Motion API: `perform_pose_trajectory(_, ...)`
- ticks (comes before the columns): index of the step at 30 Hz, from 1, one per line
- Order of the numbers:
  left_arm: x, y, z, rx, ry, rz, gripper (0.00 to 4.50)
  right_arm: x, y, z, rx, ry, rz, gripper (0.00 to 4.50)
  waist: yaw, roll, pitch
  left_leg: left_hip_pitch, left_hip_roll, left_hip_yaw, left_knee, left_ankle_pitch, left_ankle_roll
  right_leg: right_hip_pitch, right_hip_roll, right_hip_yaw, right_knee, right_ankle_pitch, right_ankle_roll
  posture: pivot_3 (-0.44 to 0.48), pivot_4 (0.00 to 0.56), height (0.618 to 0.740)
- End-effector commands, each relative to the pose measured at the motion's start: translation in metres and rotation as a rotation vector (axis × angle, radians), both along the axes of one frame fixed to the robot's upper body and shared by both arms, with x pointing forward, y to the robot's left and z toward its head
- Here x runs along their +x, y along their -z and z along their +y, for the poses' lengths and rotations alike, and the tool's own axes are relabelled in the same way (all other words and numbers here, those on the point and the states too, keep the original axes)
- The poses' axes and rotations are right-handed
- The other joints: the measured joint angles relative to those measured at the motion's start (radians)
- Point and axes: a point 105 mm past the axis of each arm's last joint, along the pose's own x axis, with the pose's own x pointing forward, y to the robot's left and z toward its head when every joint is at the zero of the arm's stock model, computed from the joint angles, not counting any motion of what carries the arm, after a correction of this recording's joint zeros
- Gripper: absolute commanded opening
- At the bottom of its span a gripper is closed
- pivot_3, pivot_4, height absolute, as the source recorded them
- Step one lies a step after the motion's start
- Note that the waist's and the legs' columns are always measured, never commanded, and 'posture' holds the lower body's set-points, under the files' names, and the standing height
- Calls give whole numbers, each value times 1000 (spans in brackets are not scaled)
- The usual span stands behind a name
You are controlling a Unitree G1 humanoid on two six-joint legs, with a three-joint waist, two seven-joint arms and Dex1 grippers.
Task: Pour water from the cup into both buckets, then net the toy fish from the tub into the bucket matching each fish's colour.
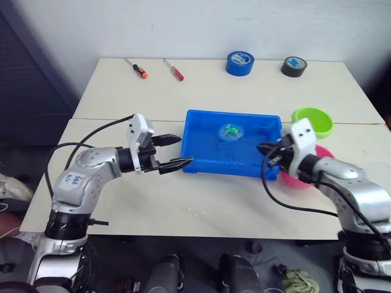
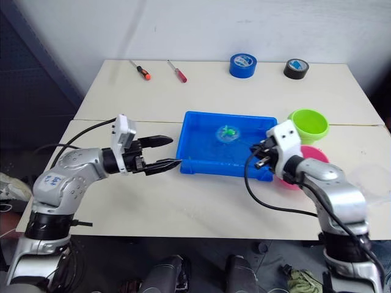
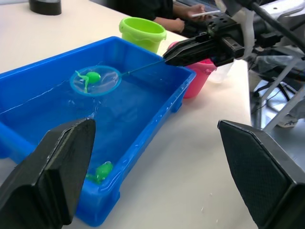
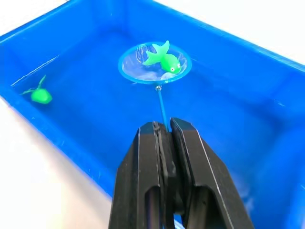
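Note:
The blue tub (image 1: 225, 169) holds water near the table's middle. My right gripper (image 1: 264, 148) reaches over the tub's right end and is shut on the thin handle of the net (image 4: 138, 67). The blue hoop lies in the water with a green toy fish (image 4: 164, 57) inside it. Another green fish (image 4: 40, 95) floats near the tub's front left corner. My left gripper (image 1: 177, 151) stands open at the tub's left front corner, holding nothing. The lime green bucket (image 1: 312, 121) and the pink bucket (image 1: 298, 179) stand right of the tub. The clear cup (image 3: 222, 71) sits beside the pink bucket.
Two screwdrivers (image 1: 136, 68) (image 1: 173, 69) lie at the back left of the table. A blue tape roll (image 1: 240, 63) and a black tape roll (image 1: 294, 66) lie at the back right. A person's hand (image 3: 181, 21) shows beyond the buckets.

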Motion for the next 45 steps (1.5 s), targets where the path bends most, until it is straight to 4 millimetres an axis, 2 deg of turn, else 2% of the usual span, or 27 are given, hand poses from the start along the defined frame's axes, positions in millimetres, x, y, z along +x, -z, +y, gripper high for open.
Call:
perform_pose_trajectory(1,0,-14,-14,-37,85,-34,4476,-19,-33,-18,-26,66,-116,0,1,0,0,0,0,0,0,0,0,0,0,0,0,0,0,0,150,740)
perform_pose_trajectory(3,1,-16,-21,-41,116,-39,4476,-26,-41,-32,-39,125,-139,0,0,0,0,0,0,1,0,0,0,1,0,0,-2,0,0,0,150,740)
perform_pose_trajectory(5,2,-18,-33,-45,163,-53,4476,-36,-58,-61,-81,234,-181,0,0,0,0,0,0,1,0,0,0,0,0,0,-2,0,0,0,150,740)
perform_pose_trajectory(10,5,-17,-41,-54,193,-59,4476,-41,-74,-95,-194,345,-220,0,-1,0,0,0,0,2,-1,0,1,1,0,1,-3,0,0,0,150,740)
perform_pose_trajectory(13,4,-17,-44,-56,200,-62,4476,-36,-79,-118,-339,403,-234,0,-3,0,0,0,0,3,-1,0,1,1,0,2,-4,0,0,0,150,740)
perform_pose_trajectory(15,4,-17,-43,-58,197,-66,4476,-28,-77,-129,-535,394,-246,0,-2,0,0,0,0,4,-1,0,1,0,0,2,-4,0,0,0,150,740)
perform_pose_trajectory(17,4,-18,-42,-59,185,-73,4476,-19,-72,-135,-733,350,-258,0,-3,0,0,1,0,5,-1,1,1,0,0,3,-4,0,0,0,150,740)
perform_pose_trajectory(20,3,-19,-38,-61,164,-79,4476,-9,-69,-139,-934,295,-286,0,-3,0,0,1,0,6,-1,1,2,1,0,3,-5,0,0,0,150,740)
perform_pose_trajectory(25,1,-19,-31,-64,123,-84,4476,4,-61,-148,-1447,125,-323,0,-4,0,0,0,0,7,-1,1,2,-1,0,5,-4,0,0,0,150,740)
perform_pose_trajectory(28,1,-19,-28,-67,100,-87,4476,10,-73,-150,-1598,94,-409,0,-5,0,0,0,0,7,-1,1,1,-1,0,6,-4,0,0,0,150,740)
perform_pose_trajectory(31,0,-19,-26,-68,88,-86,4476,13,-81,-147,-1633,76,-458,0,-5,0,0,0,0,8,-1,2,1,-2,0,6,-5,0,0,0,150,740)
perform_pose_trajectory(38,0,-20,-26,-65,89,-85,4476,9,-66,-152,-1676,-11,-402,0,-3,0,0,0,0,7,0,2,1,0,0,6,-5,0,0,0,150,740)
perform_pose_trajectory(45,4,-22,-28,-61,99,-89,4476,8,-74,-156,-1669,25,-423,0,-5,0,0,0,1,7,1,2,1,0,1,6,-5,0,0,0,150,740)
